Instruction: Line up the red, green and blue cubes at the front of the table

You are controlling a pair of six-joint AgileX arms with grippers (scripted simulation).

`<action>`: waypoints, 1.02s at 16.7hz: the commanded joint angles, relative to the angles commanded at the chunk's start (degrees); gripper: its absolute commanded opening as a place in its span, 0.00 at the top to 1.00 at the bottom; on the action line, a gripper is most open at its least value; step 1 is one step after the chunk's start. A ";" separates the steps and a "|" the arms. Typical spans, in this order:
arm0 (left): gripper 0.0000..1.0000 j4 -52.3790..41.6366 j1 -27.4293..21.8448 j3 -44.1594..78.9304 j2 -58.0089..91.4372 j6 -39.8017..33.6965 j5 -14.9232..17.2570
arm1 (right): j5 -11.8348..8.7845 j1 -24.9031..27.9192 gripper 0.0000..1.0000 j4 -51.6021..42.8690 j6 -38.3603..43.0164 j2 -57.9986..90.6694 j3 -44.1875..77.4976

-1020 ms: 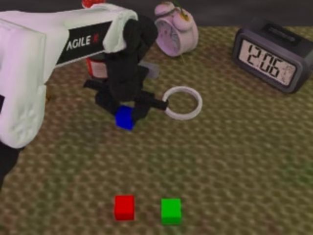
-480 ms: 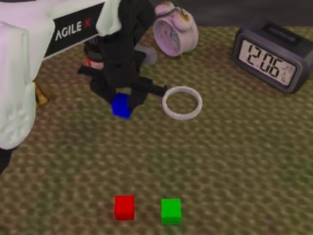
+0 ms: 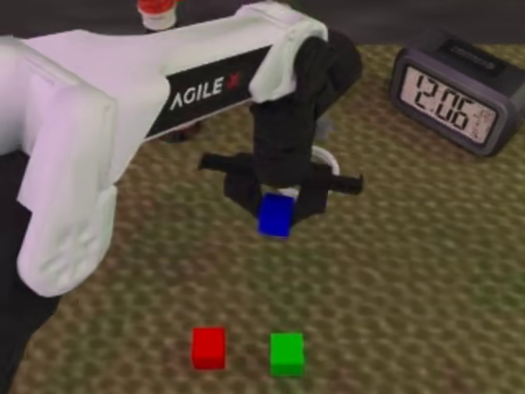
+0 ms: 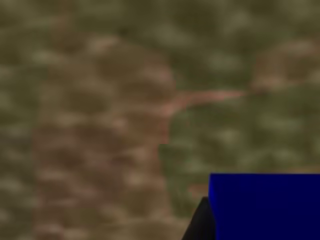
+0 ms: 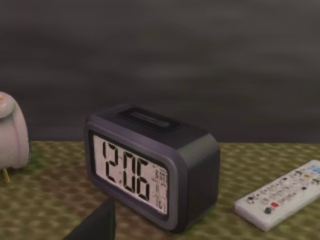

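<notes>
Blue cube (image 3: 275, 215): held between the fingers of the left gripper (image 3: 276, 205), above the middle of the table; whether it is touching the surface cannot be told. In the left wrist view only a corner of the blue cube (image 4: 265, 206) is seen, with a black fingertip (image 4: 201, 223) against its side.

Red cube (image 3: 208, 347): set near the front edge of the table, slightly left of centre.

Green cube (image 3: 287, 353): set just beside the red cube, on its right, with a small gap between them; both are lined up along the front edge.

Left gripper: closed narrowly on the blue cube, pointed down, carried by the white AgileX arm (image 3: 123, 123) reaching in from the left edge.

Table (image 3: 410, 287): a woven, mottled olive-brown surface.

White ring (image 3: 328, 160): mostly hidden behind the left gripper, toward the back of the table.

Digital clock (image 3: 456, 90): a dark case showing 12:06, placed at the back right corner.

Right arm: only a dark part is seen low in its wrist view; the state of its fingers cannot be told. That view also shows the digital clock (image 5: 150, 167), a white remote control (image 5: 280, 195) and part of a pink alarm clock (image 5: 12, 132).

Red-capped bottle (image 3: 156, 12): partly seen at the back edge, behind the left arm.
</notes>
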 joint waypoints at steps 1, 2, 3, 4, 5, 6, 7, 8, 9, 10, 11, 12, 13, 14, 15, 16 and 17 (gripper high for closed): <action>1.00 -0.21 -2.47 -0.33 -0.32 -4.51 -0.05 | 0.00 0.00 0.00 0.00 0.00 0.00 0.00; 1.00 -0.43 -4.99 -0.68 -0.65 -9.13 -0.10 | 0.00 0.00 0.00 0.00 0.00 0.00 0.00; 1.00 -0.62 -7.49 -1.03 -1.00 -13.70 -0.15 | 0.00 0.00 0.00 0.00 0.00 0.00 0.00; 1.00 -0.79 -9.93 -1.37 -1.39 -18.10 -0.19 | 0.00 0.00 0.00 0.00 0.00 0.00 0.00; 1.00 -0.89 -12.22 -1.73 -1.83 -22.08 -0.24 | 0.00 0.00 0.00 0.00 0.00 0.00 0.00; 1.00 -0.93 -14.33 -2.09 -2.34 -25.56 -0.29 | 0.00 0.00 0.00 0.00 0.00 0.00 0.00; 1.00 -0.90 -16.16 -2.45 -2.89 -28.38 -0.35 | 0.00 0.00 0.00 0.00 0.00 0.00 0.00; 1.00 -0.83 -17.71 -2.76 -3.41 -30.63 -0.41 | 0.00 0.00 0.00 0.00 0.00 0.00 0.00; 1.00 -0.75 -18.88 -3.01 -3.85 -32.23 -0.47 | 0.00 0.00 0.00 0.00 0.00 0.00 0.00; 1.00 -0.67 -19.64 -3.19 -4.18 -33.24 -0.51 | 0.00 0.00 0.00 0.00 0.00 0.00 0.00; 1.00 -0.63 -19.93 -3.28 -4.33 -33.63 -0.53 | 0.00 0.00 0.00 0.00 0.00 0.00 0.00; 1.00 -0.63 -19.93 -3.28 -4.33 -33.63 -0.53 | 0.00 0.00 0.00 0.00 0.00 0.00 0.00; 1.00 -0.63 -19.93 -3.28 -4.33 -33.63 -0.53 | 0.00 0.00 0.00 0.00 0.00 0.00 0.00; 1.00 -0.63 -19.93 -3.28 -4.33 -33.63 -0.53 | 0.00 0.00 0.00 0.00 0.00 0.00 0.00; 1.00 -0.62 -19.70 -3.09 -4.07 -33.47 -0.50 | 0.00 0.00 0.00 0.00 0.00 0.00 0.00; 1.00 -0.43 -19.72 -3.28 -4.03 -33.43 -0.50 | 0.00 0.00 0.00 0.00 0.00 0.00 0.00; 1.00 0.34 -19.75 -3.99 -3.85 -33.38 -0.51 | 0.00 0.00 0.00 0.00 0.00 0.00 0.00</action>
